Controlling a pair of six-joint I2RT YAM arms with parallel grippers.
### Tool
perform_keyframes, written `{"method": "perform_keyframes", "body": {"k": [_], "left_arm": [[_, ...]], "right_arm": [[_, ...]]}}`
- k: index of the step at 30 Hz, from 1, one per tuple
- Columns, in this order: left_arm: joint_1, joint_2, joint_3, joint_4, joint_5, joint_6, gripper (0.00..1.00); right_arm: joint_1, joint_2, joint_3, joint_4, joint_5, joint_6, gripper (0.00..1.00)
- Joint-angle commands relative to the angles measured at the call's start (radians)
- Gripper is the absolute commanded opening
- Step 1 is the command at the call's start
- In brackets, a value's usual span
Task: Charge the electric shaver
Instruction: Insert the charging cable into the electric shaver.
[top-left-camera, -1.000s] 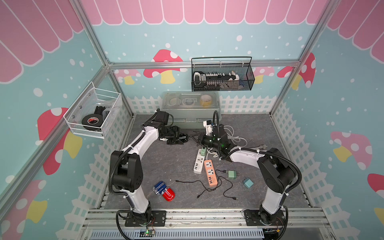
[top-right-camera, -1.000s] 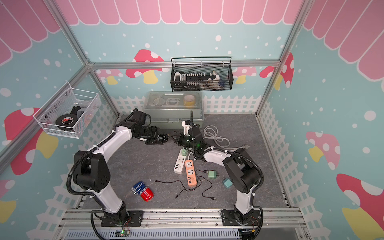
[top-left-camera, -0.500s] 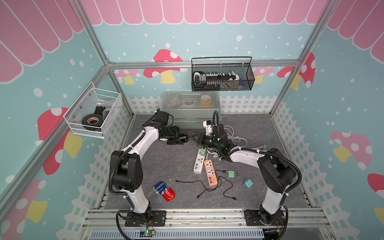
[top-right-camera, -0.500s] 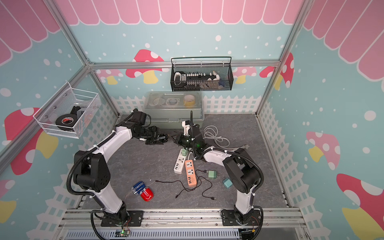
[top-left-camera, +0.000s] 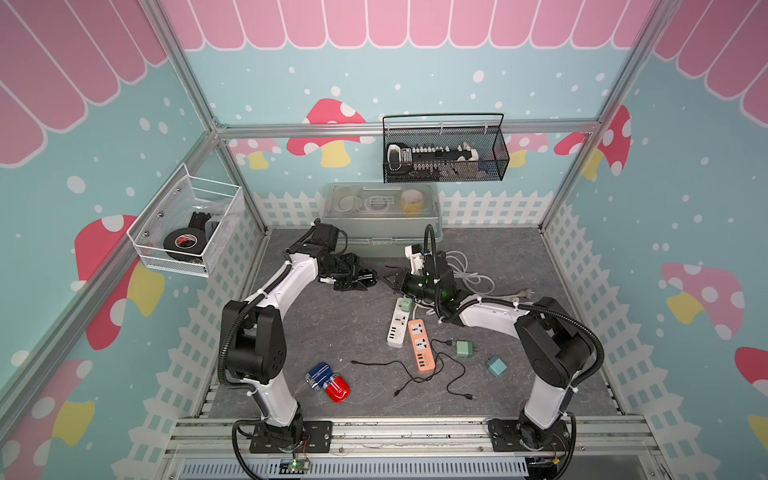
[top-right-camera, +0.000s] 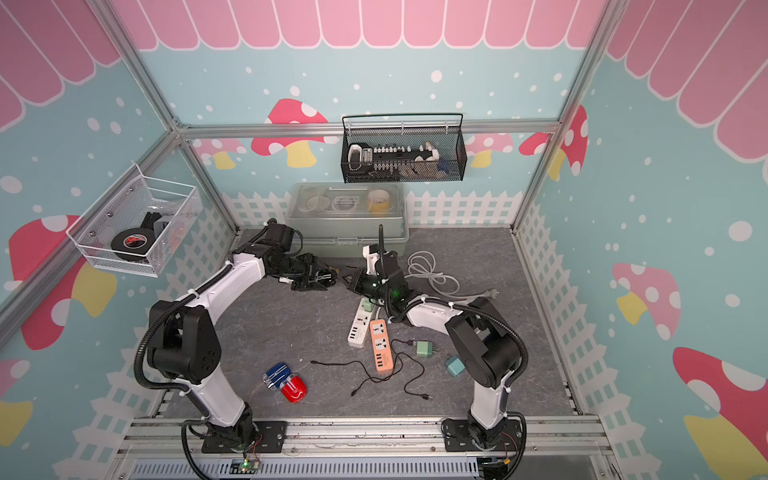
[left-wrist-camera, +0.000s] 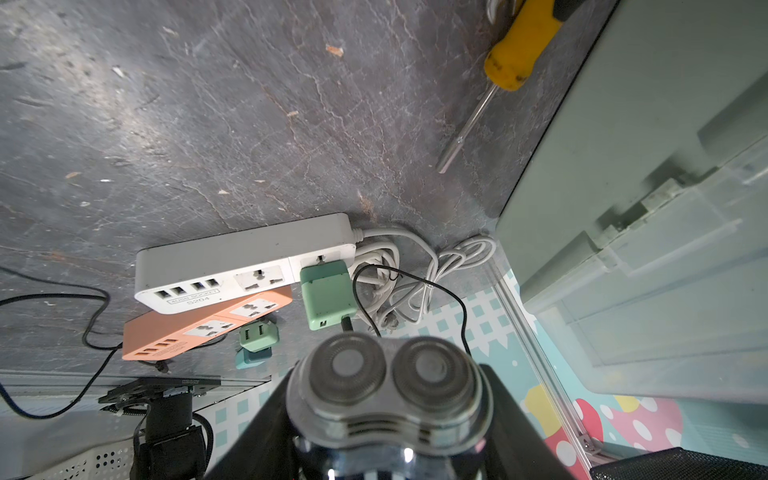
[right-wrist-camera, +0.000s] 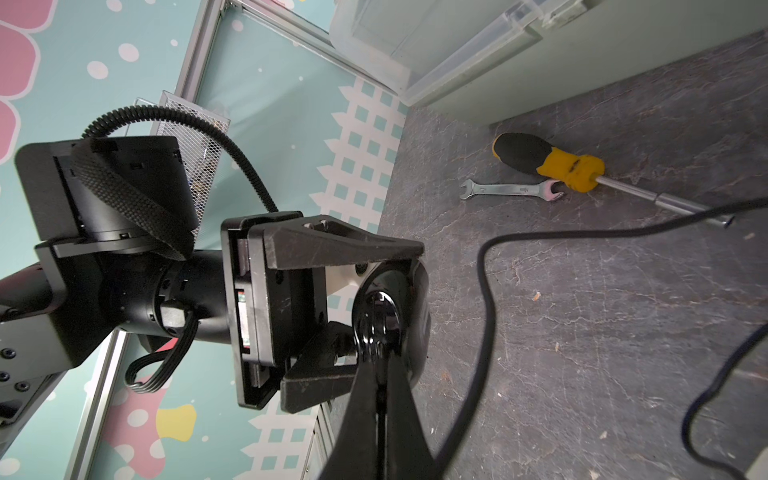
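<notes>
Since both arms sit just where they were a second ago, nothing has really moved, and the plugging-in does not look finished yet. On the left side, the left gripper (top-left-camera: 352, 277) is about half open. Its two fingers squeeze the body of the electric shaver (left-wrist-camera: 386, 374) between them. The shaver lies sideways in the grip. Its two round cutting heads face the left wrist camera, and its bottom end points at the other arm.

Next comes the right gripper (right-wrist-camera: 376, 353). Its fingers are pressed tight together, and their tips touch the little hole in the bottom of the shaver. The black cable (right-wrist-camera: 484, 291) comes out from under those fingers, so I think they pinch its plug. The plug itself is hidden.

A bit further right and nearer the front, the cable runs back to the green charger (left-wrist-camera: 328, 297). The charger is already stuck into the white power strip (left-wrist-camera: 232, 257).

Because nothing moved, I guess the plug is being pushed in very slowly, or it is stuck at the hole. The shaver can only charge once the plug is all the way in, and I cannot tell if it is.
</notes>
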Motion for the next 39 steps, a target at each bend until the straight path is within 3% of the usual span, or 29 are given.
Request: {"method": "perform_keyframes", "body": {"k": [1,15,24,39], "left_arm": [[-0.005,-0.002,0.003,0.022,0.010,-0.032,0.00],[-0.014,-0.001,0.003,0.024,0.023,-0.014,0.00],[-0.021,0.005,0.006,0.021,0.039,0.018,0.00],[-0.049,0.025,0.057,0.022,0.068,0.025,0.00]], "right_arm": [[0.008,-0.018,-0.025,-0.013,0.008,-0.012,0.00],[0.010,-0.025,0.043,-0.156,0.009,-0.120,0.00],[0.009,-0.016,0.127,-0.305,-0.060,-0.210,0.00],[0.010,0.022,0.182,-0.361,-0.068,-0.252,0.00]]}}
